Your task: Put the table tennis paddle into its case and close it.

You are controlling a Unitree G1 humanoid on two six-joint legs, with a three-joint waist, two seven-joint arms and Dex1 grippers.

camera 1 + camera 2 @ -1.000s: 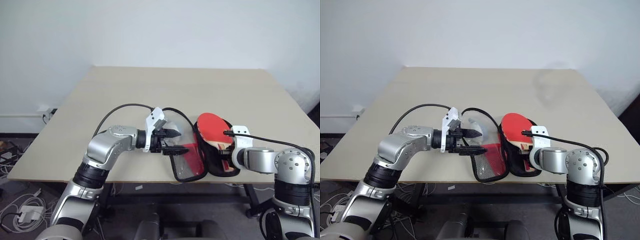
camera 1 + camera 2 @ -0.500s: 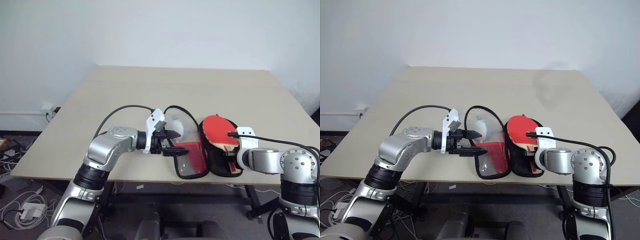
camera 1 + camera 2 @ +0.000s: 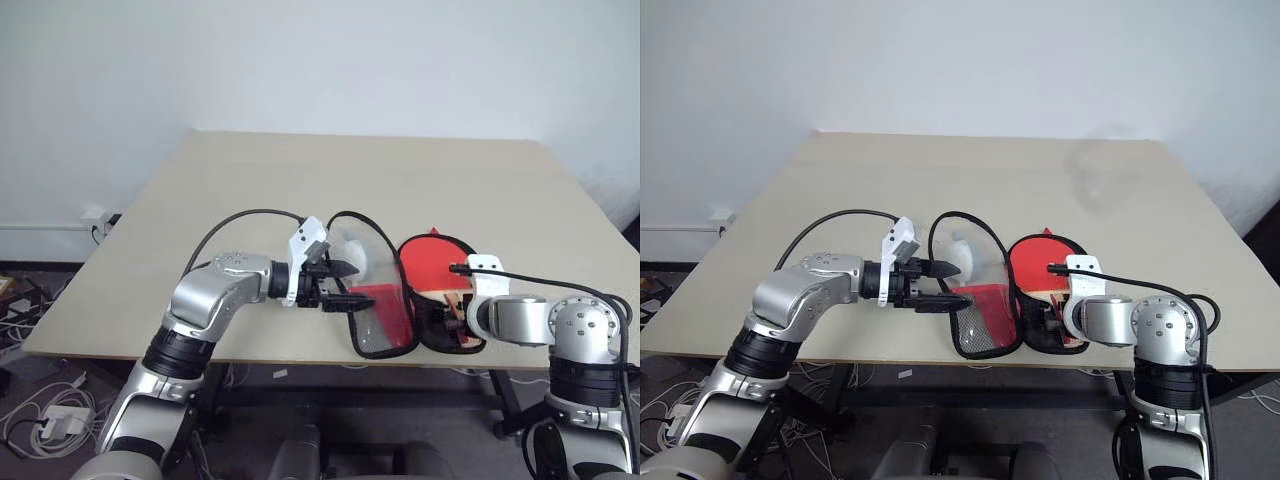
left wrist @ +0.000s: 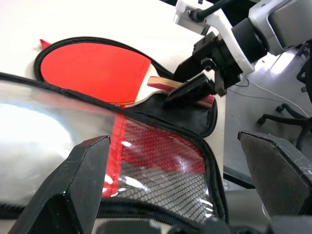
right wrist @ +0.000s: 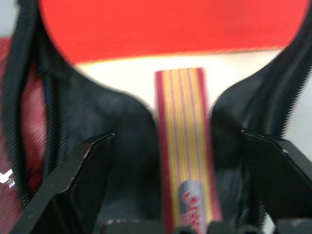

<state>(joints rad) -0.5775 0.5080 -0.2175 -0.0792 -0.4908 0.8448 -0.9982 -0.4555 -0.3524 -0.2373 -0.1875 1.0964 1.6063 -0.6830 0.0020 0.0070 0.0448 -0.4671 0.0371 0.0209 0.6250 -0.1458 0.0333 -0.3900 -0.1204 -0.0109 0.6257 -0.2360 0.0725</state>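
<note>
The case lies open near the table's front edge, its black-lined half on the right and its clear-and-mesh flap on the left. The table tennis paddle rests in the lined half, red face up and striped handle towards me. My right gripper is open, one finger on each side of the handle and neither touching it. At the flap's left edge my left gripper stands open, with its wide fingers reaching over the flap.
The beige table stretches away behind the case to a white wall. Its front edge runs just under the case. Black cables loop from both wrists over the tabletop. More cables lie on the floor at the left.
My right gripper has opened and let go of the paddle's handle. The blade has sunk lower into the case's lined half. The left arm has kept still.
</note>
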